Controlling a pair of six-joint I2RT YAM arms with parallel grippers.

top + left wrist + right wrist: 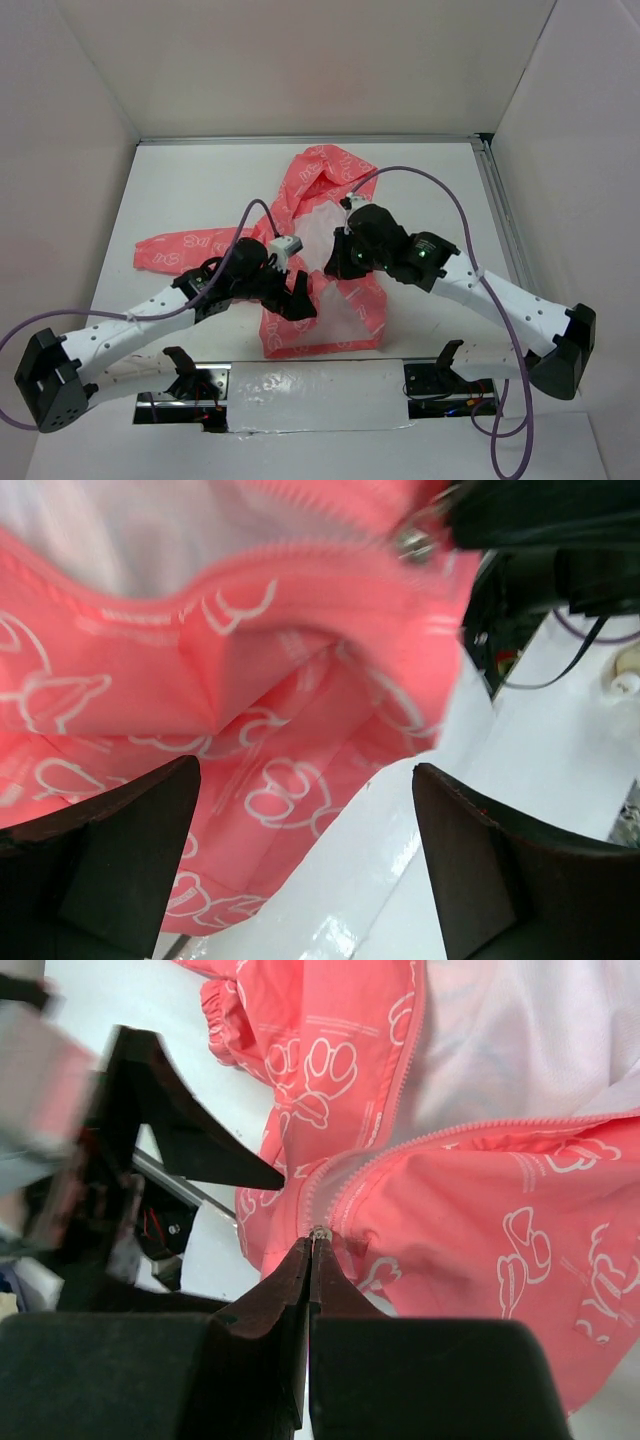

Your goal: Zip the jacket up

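Note:
The coral-pink jacket (335, 322) with white prints lies open in the middle of the table, hood at the far end, pale lining showing. My right gripper (338, 265) is shut on the small metal zipper pull (319, 1231) low on the front, where the two zipper rows meet. The pull also shows in the left wrist view (413, 542). My left gripper (299, 302) is open just over the jacket's lower left panel (250, 680). Its fingers (120, 850) stand wide apart with the hem and bare table between them, holding nothing.
One sleeve (180, 248) stretches to the left. White walls enclose the table, with a metal rail (503, 225) along the right edge. Purple cables (440, 185) loop over both arms. A white strip and an open slot with wiring (300, 385) run along the near edge.

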